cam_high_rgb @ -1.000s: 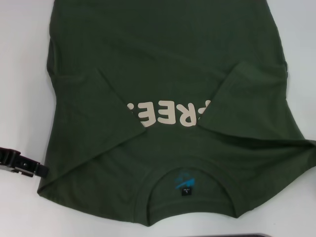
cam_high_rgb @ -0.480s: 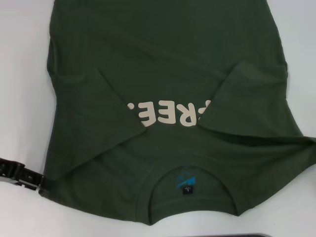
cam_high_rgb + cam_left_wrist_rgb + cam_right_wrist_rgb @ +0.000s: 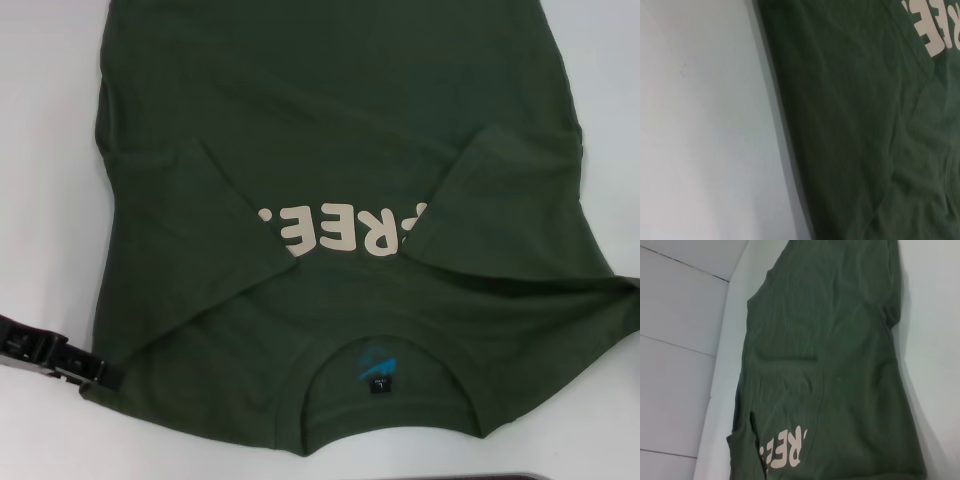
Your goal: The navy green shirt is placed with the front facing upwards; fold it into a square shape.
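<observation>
Navy green shirt (image 3: 340,130): soft, limp; grasp the shoulder corner. Left gripper (image 3: 90,372) touches it; finger spread unreadable.

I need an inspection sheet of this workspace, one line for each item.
Surface: white table, bare around the garment.
Job's things: dark green short-sleeved shirt lying flat, both sleeves folded inward over the cream letters, collar nearest the robot.
Clutter: nothing seen.
Grippers: black left gripper at the shirt's near left corner; right gripper not in view.
Cables: nothing seen.
Surroundings: pale panelled wall beyond the table.
</observation>
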Available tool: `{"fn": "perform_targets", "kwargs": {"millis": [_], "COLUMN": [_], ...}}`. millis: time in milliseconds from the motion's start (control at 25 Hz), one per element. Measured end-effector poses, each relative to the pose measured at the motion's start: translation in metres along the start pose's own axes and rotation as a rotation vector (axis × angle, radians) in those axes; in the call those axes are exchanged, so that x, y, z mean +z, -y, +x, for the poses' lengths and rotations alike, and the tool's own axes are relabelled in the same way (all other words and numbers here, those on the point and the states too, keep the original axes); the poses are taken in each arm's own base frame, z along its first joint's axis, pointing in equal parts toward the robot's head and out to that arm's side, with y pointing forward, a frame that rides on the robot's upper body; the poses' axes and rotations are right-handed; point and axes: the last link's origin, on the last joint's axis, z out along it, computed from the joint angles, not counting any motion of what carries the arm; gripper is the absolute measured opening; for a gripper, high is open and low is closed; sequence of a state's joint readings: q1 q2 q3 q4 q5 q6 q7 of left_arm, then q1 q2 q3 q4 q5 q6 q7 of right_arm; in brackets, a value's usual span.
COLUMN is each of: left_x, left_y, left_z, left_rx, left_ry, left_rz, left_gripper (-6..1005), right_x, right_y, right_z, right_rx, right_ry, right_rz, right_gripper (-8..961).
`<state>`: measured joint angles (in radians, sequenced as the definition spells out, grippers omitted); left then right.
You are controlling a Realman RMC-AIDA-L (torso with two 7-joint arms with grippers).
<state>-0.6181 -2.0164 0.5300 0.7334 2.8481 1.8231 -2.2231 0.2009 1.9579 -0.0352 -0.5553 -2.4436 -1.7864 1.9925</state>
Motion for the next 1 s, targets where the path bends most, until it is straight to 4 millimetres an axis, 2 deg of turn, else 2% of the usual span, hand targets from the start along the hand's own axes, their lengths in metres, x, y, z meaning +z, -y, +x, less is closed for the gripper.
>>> {"fn": "perform_targets", "kwargs": {"millis": [1000], "left_x": [-0.0014], "left_y": [0.0036], "left_z": [0.0003], "left_rx": [0.008], "left_ry": [0.021], "left_rz": [0.034], "left_gripper": [565], "right_x": [0.0027], "right_y": [-0.0012], "right_z": [-0.0019], "right_rx": [-0.005], "right_ry": [-0.002], "right_rz": [-0.005], "right_gripper": [74]}}
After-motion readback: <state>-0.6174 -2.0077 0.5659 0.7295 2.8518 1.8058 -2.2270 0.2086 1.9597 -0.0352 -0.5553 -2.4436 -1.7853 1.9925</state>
